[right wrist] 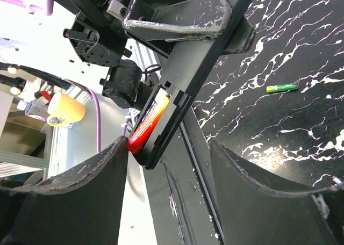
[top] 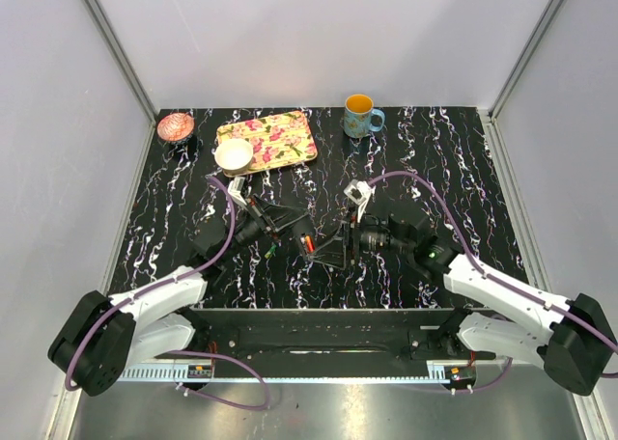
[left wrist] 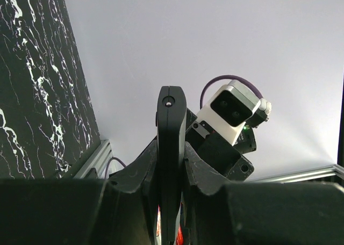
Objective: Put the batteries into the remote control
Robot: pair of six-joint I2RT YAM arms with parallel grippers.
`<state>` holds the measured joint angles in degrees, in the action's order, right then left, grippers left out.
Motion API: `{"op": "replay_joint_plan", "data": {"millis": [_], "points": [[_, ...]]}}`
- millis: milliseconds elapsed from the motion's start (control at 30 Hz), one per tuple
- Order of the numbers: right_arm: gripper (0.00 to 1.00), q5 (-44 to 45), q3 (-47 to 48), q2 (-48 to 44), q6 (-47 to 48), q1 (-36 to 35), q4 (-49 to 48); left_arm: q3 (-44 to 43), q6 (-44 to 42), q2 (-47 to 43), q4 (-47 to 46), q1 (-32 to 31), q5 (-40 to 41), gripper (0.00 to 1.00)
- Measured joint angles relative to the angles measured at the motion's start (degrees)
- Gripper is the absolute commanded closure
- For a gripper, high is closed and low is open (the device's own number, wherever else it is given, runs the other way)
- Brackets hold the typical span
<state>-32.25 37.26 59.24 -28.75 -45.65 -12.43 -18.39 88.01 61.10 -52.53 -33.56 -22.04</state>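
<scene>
My left gripper point(top: 293, 226) is shut on the remote control point(top: 300, 233) and holds it above the table; in the left wrist view the remote point(left wrist: 171, 121) stands edge-on between the fingers point(left wrist: 134, 172). An orange-red battery point(top: 307, 242) lies in the remote's open compartment, clear in the right wrist view point(right wrist: 148, 121). My right gripper point(top: 330, 250) is open just right of the remote point(right wrist: 185, 84), its left fingertip point(right wrist: 110, 161) by the battery's red end. A green battery point(top: 270, 252) lies on the table and also shows in the right wrist view point(right wrist: 281, 87). The purple-blue battery is out of view.
At the back of the black marbled table stand a floral tray point(top: 280, 134), a white bowl point(top: 234, 155) on its left corner, a pink bowl point(top: 176, 126) and a blue mug point(top: 360, 119). Both grippers work near the table's front middle.
</scene>
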Motion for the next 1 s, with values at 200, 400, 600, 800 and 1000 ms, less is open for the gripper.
{"op": "replay_joint_plan", "data": {"millis": [200, 400, 600, 800, 1000], "points": [[0.38, -3.0, 0.6, 1.9, -2.6, 0.9, -1.1, 0.0, -0.2, -0.5, 0.2, 0.0, 0.3, 1.00], [0.43, -5.6, 0.7, 2.3, -4.7, 2.5, -1.5, 0.0, -0.1, -0.7, 0.2, 0.0, 0.7, 1.00], [0.49, -7.8, 0.7, 3.0, -7.0, 4.0, -2.4, 0.0, -0.2, -0.7, 0.2, 0.0, 0.7, 1.00], [0.55, -9.5, 0.7, 4.9, -9.3, 4.6, -4.2, 0.0, -0.9, -0.7, 0.3, 0.0, 0.7, 1.00], [0.65, -10.8, 1.6, 6.5, -10.8, 4.7, -4.6, 0.0, -1.2, -0.7, 0.3, 0.0, 0.6, 1.00]]}}
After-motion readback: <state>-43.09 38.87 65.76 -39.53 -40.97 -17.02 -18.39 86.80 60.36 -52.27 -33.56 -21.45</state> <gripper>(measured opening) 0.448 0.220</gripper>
